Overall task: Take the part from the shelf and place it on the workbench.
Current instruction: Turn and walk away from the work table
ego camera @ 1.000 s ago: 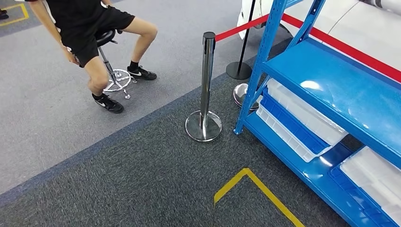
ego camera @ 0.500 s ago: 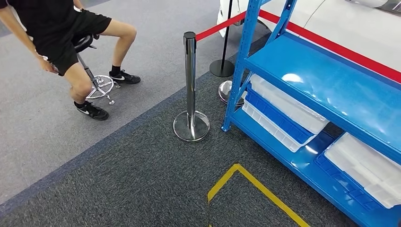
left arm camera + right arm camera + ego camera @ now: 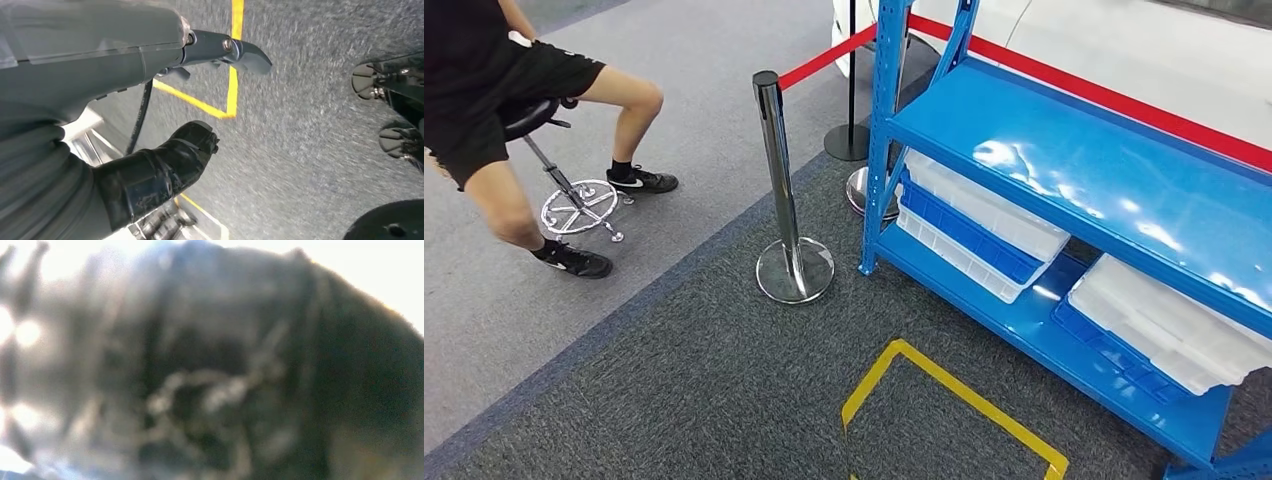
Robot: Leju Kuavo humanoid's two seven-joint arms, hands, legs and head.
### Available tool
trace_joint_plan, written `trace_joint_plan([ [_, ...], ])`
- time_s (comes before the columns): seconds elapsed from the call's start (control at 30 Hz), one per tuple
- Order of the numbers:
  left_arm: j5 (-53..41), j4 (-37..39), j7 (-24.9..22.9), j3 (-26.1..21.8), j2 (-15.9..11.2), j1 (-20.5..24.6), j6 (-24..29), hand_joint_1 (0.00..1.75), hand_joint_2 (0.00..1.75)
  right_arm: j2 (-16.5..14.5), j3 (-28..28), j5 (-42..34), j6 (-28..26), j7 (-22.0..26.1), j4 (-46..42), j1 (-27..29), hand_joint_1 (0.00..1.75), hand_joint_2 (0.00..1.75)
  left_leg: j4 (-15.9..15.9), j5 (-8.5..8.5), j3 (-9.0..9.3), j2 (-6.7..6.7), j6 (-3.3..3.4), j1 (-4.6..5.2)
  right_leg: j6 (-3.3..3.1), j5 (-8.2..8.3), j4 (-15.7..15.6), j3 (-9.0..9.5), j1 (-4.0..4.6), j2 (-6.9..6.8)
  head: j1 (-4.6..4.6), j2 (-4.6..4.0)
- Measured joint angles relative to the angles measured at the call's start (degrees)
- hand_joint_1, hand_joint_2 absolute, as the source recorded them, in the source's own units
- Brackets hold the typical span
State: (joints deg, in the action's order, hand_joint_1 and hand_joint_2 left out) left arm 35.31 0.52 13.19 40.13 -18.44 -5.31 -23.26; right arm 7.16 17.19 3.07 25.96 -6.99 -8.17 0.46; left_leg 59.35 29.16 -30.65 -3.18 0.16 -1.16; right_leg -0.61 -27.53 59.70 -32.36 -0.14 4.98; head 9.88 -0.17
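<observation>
Shelf point(image 3: 1064, 165) of blue metal stands at the right of the head view, its glossy middle deck catching the ceiling lights. On the lower deck lie two stacks of shallow bins: a blue tray point(image 3: 964, 222) sandwiched between white translucent ones near the front upright, and a second white tray point(image 3: 1169, 330) over a blue one further right. Whether any of these holds the part cannot be told; no loose part is plain to see.

Beside the shelf's front upright stands a chrome stanchion point(image 3: 782, 190) on a round base, a red belt point(image 3: 819, 58) running from its top toward a black post point(image 3: 851, 80) behind. A second stretch of red belt runs behind the shelf, in front of a white surface. On the dark carpet point(image 3: 674, 380) a corner of yellow tape point(image 3: 944, 390) is marked near the shelf. Further left, on paler grey carpet, a person point(image 3: 504, 110) in black shorts and black trainers sits on a stool point(image 3: 559, 165) with a chrome foot ring.

The left robot hand point(image 3: 170, 115) hangs over the carpet and the yellow tape (seen from its wrist), its dark fingers point(image 3: 165, 165) apart from the grey thumb point(image 3: 235, 50), holding nothing. The right wrist view is a dark blur, so the state of the right robot hand cannot be told.
</observation>
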Motion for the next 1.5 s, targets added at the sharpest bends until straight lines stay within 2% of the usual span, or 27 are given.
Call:
trace_joint_plan([
  [0.07,-0.9,0.0,-0.8,1.0,0.0,0.9,-0.5,0.00,1.75,-0.1,0.2,0.0,0.1,-0.1,0.0,0.0,0.00,0.00,-0.4,-0.15,0.14,0.72,0.31,0.13,0.70,0.20,-0.1,-0.29,-0.12,0.81,0.00,0.00],
  [0.13,-1.3,0.0,-1.5,1.9,0.0,1.8,-0.8,0.00,1.75,-0.3,0.3,0.0,0.1,-0.3,0.0,0.0,0.00,0.00,-1.0,-0.56,0.47,1.82,0.93,-0.06,1.34,-0.62,1.1,-0.84,-0.13,-0.37,-0.02,0.00],
  [0.23,-2.0,0.0,-1.8,3.0,0.0,2.5,-0.9,0.00,1.75,-0.4,0.4,-0.5,-0.6,-0.8,0.0,-0.2,0.00,0.00,-1.4,-0.79,0.60,3.74,1.52,-0.14,2.15,-5.49,9.9,-5.00,-0.28,-3.88,-0.04,0.00],
  [0.3,-3.0,0.0,-2.1,4.0,0.0,3.2,-0.4,0.00,1.75,-0.6,0.3,-1.2,-1.4,-1.3,0.0,-0.2,0.00,0.00,-1.4,-0.66,0.60,4.97,1.54,-0.09,2.48,-6.85,14.8,-7.45,-0.54,-4.51,-0.04,0.00],
  [0.33,-3.6,0.0,-2.3,4.7,0.0,3.6,0.0,0.00,1.75,-0.7,0.3,-1.6,-1.8,-1.5,0.0,-0.2,0.00,0.00,-1.4,-0.54,0.68,5.51,1.48,-0.10,2.56,-5.91,14.4,-7.23,-0.66,-4.71,-0.04,0.00],
  [0.37,-4.2,0.0,-2.4,5.4,0.0,4.1,0.3,0.00,1.75,-0.8,0.2,-2.0,-2.1,-1.8,0.0,-0.2,0.00,0.00,-1.3,-0.39,0.83,6.04,1.39,-0.11,2.56,-4.11,11.8,-5.91,-0.74,-5.06,-0.04,0.00],
  [0.4,-4.8,0.0,-2.6,6.1,0.0,4.6,0.6,0.00,1.75,-0.9,0.0,-2.4,-2.4,-2.0,0.0,-0.2,0.00,0.00,-1.3,-0.21,1.07,6.51,1.22,-0.08,2.46,-2.14,7.7,-3.85,-0.76,-5.93,-0.04,0.00],
  [0.47,-5.2,0.0,-2.7,7.3,-0.1,5.3,0.8,0.00,1.75,-1.1,-0.3,-2.7,-2.6,-2.2,0.0,-0.3,0.00,0.00,-1.2,0.22,1.46,7.39,0.67,0.19,1.81,0.10,1.4,-0.69,-0.45,-7.62,-0.04,0.00],
  [0.5,-5.3,0.0,-2.8,7.8,-0.2,5.5,0.8,0.00,1.75,-1.3,-0.5,-2.8,-2.6,-2.2,0.0,-0.3,0.00,0.00,-1.3,0.38,1.65,7.82,0.37,0.34,1.42,0.29,0.1,-0.15,-0.26,-8.01,-0.03,0.00],
  [0.6,-5.5,0.0,-2.8,8.7,-0.3,6.4,0.9,0.00,1.75,-1.5,-0.7,-3.1,-2.6,-2.2,0.0,-0.4,0.00,0.00,-1.4,0.73,2.36,8.59,-0.54,0.36,0.35,0.45,-0.4,-0.22,-0.26,-6.69,-0.02,0.00],
  [0.67,-5.9,0.0,-2.7,9.3,-0.3,6.7,1.1,0.00,1.75,-1.8,-0.8,-3.3,-2.6,-2.5,0.0,-0.4,0.00,0.00,1.1,2.69,1.44,6.70,-1.03,0.17,-0.37,0.76,-0.9,-0.02,-0.56,-5.80,-0.02,0.00],
  [0.73,-6.4,0.0,-2.7,10.1,-0.3,7.0,1.3,0.00,1.75,-2.0,-1.0,-3.4,-2.4,-2.9,0.0,-0.5,0.00,0.00,8.0,6.29,-1.86,4.33,-1.21,0.07,-0.80,0.81,-1.0,0.03,-0.48,-5.03,-0.02,0.00],
  [0.8,-6.8,0.0,-2.6,11.0,-0.4,7.5,1.3,0.00,1.75,-2.2,-1.1,-3.6,-2.0,-3.1,0.0,-0.5,0.00,0.00,14.0,7.98,-5.12,3.70,-1.25,0.06,-0.99,0.73,-0.9,0.09,-0.24,-4.16,-0.02,0.00],
  [0.83,-7.1,0.0,-2.6,11.5,-0.4,7.8,1.3,0.00,1.75,-2.3,-1.3,-3.9,-1.8,-3.1,0.0,-0.5,0.00,0.00,14.3,7.06,-5.56,3.62,-1.19,0.06,-1.05,0.67,-0.8,0.18,-0.16,-3.66,-0.02,0.00],
  [0.87,-7.4,0.0,-2.6,12.0,-0.4,8.1,1.3,0.00,1.75,-2.3,-1.4,-4.2,-1.7,-3.1,0.0,-0.5,0.00,0.00,12.2,5.06,-4.93,3.54,-1.07,0.06,-1.06,0.58,-0.7,0.31,-0.11,-3.14,-0.02,0.00],
  [0.93,-7.9,0.0,-2.6,12.9,-0.5,8.5,1.3,0.00,1.75,-2.6,-1.9,-4.9,-1.6,-3.0,-0.1,-0.5,0.00,0.00,4.9,0.77,-2.13,2.55,-0.66,0.10,-0.89,0.34,-0.4,0.46,-0.01,-2.22,-0.02,0.00],
  [0.97,-8.0,0.0,-2.6,13.4,-0.5,8.8,1.4,0.00,1.75,-2.7,-2.1,-5.1,-1.6,-3.0,-0.1,-0.6,0.00,0.00,2.0,-0.32,-1.03,1.92,-0.46,0.14,-0.70,0.23,-0.2,0.36,0.04,-1.83,-0.02,0.00],
  [1.03,-8.3,0.0,-2.6,14.1,-0.6,9.3,1.4,0.00,1.75,-2.8,-2.4,-5.3,-1.6,-3.0,-0.2,-0.7,0.00,0.00,-0.2,-0.46,-0.32,1.12,-0.10,0.34,-0.14,0.23,0.0,0.02,0.02,-1.17,-0.02,0.00],
  [1.1,-8.3,0.0,-2.6,14.6,-0.7,9.7,1.4,0.00,1.75,-2.8,-2.6,-5.4,-1.6,-3.0,-0.2,-0.6,0.00,0.00,-0.6,-0.73,-0.13,1.74,0.41,0.27,0.53,0.32,0.0,-0.15,-0.08,-0.84,-0.02,0.00],
  [1.13,-8.3,0.0,-2.6,14.8,-0.7,9.9,1.4,0.00,1.75,-2.8,-2.6,-5.4,-1.6,-3.0,-0.2,-0.6,0.00,0.00,-0.9,-0.93,0.05,2.14,0.79,0.16,0.86,-0.08,0.5,-0.32,-0.05,-1.41,-0.03,0.00],
  [1.2,-8.3,0.0,-2.6,15.3,-0.6,10.0,1.4,0.00,1.75,-2.8,-2.8,-5.4,-1.6,-3.0,-0.2,-0.6,0.00,0.00,-1.4,-1.25,0.27,3.04,1.37,-0.05,1.37,-2.68,4.5,-2.15,-0.08,-3.29,-0.03,0.00],
  [1.27,-8.4,0.0,-2.6,15.8,-0.6,9.9,1.5,0.00,1.75,-2.8,-3.0,-5.5,-1.7,-3.0,-0.3,-0.7,0.00,0.00,-1.4,-1.23,0.24,3.94,1.60,0.04,1.76,-6.12,11.7,-5.72,-0.28,-4.31,-0.03,0.00],
  [1.3,-8.5,0.0,-2.6,16.0,-0.6,9.9,1.6,0.00,1.75,-2.8,-3.1,-5.5,-1.8,-3.0,-0.3,-0.7,0.00,0.00,-1.4,-1.17,0.24,4.39,1.63,0.07,1.92,-6.83,14.3,-7.10,-0.42,-4.39,-0.03,0.00],
  [1.33,-8.5,0.0,-2.7,16.2,-0.6,10.0,1.6,0.00,1.75,-2.8,-3.1,-5.5,-1.9,-3.0,-0.3,-0.6,0.00,0.00,-1.4,-1.09,0.29,4.80,1.64,0.07,2.02,-6.45,15.2,-7.61,-0.53,-4.48,-0.03,0.00],
  [1.37,-8.5,0.0,-2.7,16.5,-0.6,10.1,1.6,0.00,1.75,-2.8,-3.2,-5.5,-2.1,-3.1,-0.3,-0.6,0.00,0.00,-1.4,-0.98,0.40,5.19,1.59,0.06,2.06,-5.04,13.8,-7.04,-0.63,-4.66,-0.03,0.00],
  [1.43,-8.4,0.0,-2.8,16.9,-0.6,10.3,1.6,0.00,1.75,-2.8,-3.3,-5.5,-2.3,-3.1,-0.3,-0.6,0.00,0.00,-1.3,-0.65,0.78,5.89,1.31,0.07,1.77,-1.19,6.4,-3.46,-0.61,-6.10,-0.04,0.00],
  [1.5,-8.1,0.0,-2.8,17.2,-0.5,10.5,1.5,0.00,1.75,-2.8,-3.4,-5.6,-2.4,-3.1,-0.3,-0.7,0.00,0.00,-1.2,-0.30,1.12,6.57,0.76,0.30,1.13,0.71,0.7,-0.83,-0.23,-7.54,-0.03,0.00],
])
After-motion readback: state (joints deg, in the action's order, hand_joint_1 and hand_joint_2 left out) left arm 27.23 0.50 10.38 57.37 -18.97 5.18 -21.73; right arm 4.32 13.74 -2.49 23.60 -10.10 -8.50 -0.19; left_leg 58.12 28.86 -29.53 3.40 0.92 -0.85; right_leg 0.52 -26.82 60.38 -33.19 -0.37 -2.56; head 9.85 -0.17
